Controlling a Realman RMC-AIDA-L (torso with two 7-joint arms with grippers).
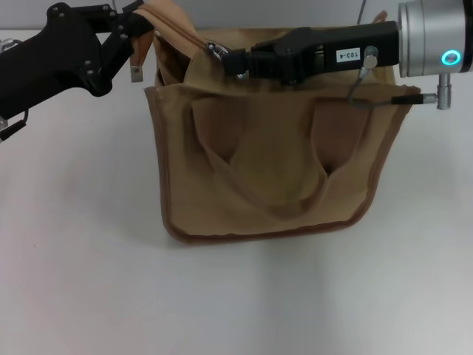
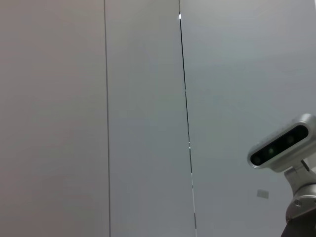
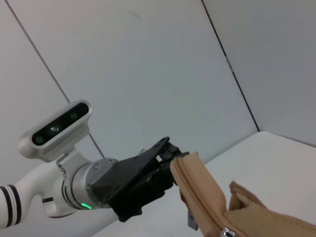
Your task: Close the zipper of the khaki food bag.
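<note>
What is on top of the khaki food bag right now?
Across the khaki food bag top lies the right hand, at the silver zipper slider. The left hand grips the bag's raised left corner. The zip line beneath the right arm is hidden.

Khaki food bag upright on the white tabletop, front pocket panel and one looped handle facing the camera, brown piping along the lower edge. Left gripper at the bag's top far-left corner, fingers pinched on the raised fabric end there, holding it up above the bag's rim. Right gripper stretched across the bag's top opening from the bag's right side, black body lying along the rim, tips closed at the silver slider of the zipper, near the bag's left end. Silver wrist with a lit ring above the bag's right corner.
</note>
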